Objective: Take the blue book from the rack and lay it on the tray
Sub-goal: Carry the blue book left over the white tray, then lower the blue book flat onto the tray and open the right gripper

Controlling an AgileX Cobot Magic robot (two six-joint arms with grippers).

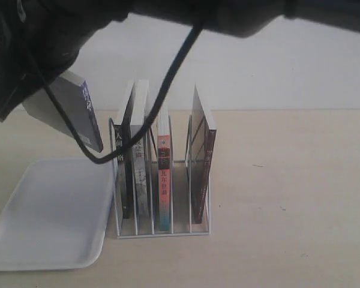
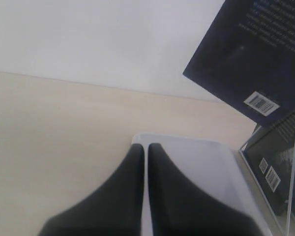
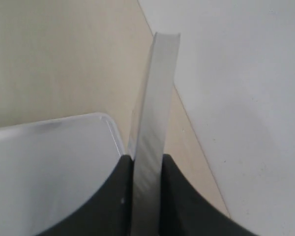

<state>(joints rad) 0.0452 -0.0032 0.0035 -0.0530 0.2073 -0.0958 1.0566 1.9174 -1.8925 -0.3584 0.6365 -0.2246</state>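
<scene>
One arm owns this: the right gripper (image 3: pixel 146 160) has its jaws pinching the blue book (image 1: pixel 78 108) edge-up, tilted above the tray (image 1: pixel 48 210) and clear of the rack (image 1: pixel 181 231), so it likely needs tipping flat, while the left gripper (image 2: pixel 146 146) hovers by the tray's rim, jaws pressed together.

Right claw (image 3: pixel 147 160) grips, reaching across (left claw (image 2: pixel 146 148) pressed shut).

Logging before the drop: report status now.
Right gripper shut on the blue book, tilted in the air above the tray. Left gripper shut, empty, near tray's edge. Book out of the rack; tray bare beneath.
</scene>
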